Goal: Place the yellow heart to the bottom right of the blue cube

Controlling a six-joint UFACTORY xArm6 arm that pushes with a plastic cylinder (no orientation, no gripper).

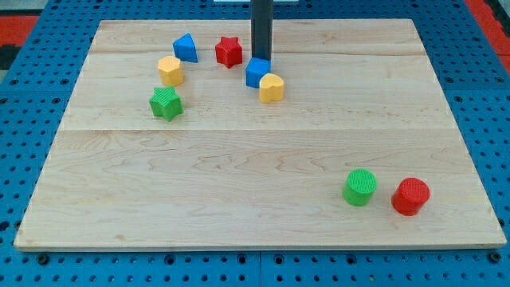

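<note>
The blue cube (256, 72) sits near the top middle of the wooden board (239, 183). The yellow heart (272, 87) touches it at its lower right. My tip (261, 58) comes down from the view's top and stands right behind the blue cube, at its upper edge; the cube hides the very end.
A red star (229, 51) lies left of the cube. A blue triangular block (186, 47), a yellow hexagon-like block (170, 70) and a green star (166, 103) sit at the upper left. A green cylinder (360, 187) and a red cylinder (410, 196) stand at the lower right.
</note>
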